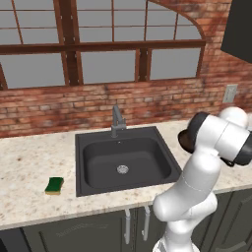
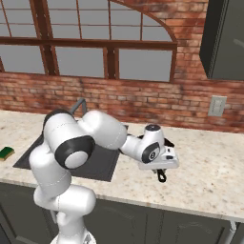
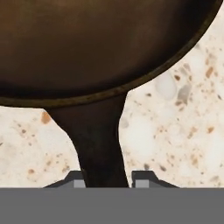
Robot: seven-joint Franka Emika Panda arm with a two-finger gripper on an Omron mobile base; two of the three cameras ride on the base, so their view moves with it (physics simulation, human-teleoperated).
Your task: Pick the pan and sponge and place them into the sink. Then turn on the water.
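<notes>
Counter of speckled stone runs left and right of me, with a red brick wall and a wide window behind it. The sink is sunk into that counter, a dark square basin with a raised rim all round and a metal drain at its middle; the faucet stands at its back edge. To the sink's left the sponge lies flat on open stone, near the front edge of the counter and apart from the basin rim. To the sink's right the counter stretches bare toward a wall outlet and a dark upper cabinet.

My gripper is low over that right-hand stretch, beyond the sink's right rim. The pan sits on the stone there, its brown bowl ahead of me and its black handle pointing back toward my hand. The handle runs straight down between my two fingertips, one on each side of it but not yet pressed together on it: my jaws are still open around the pan's handle.
</notes>
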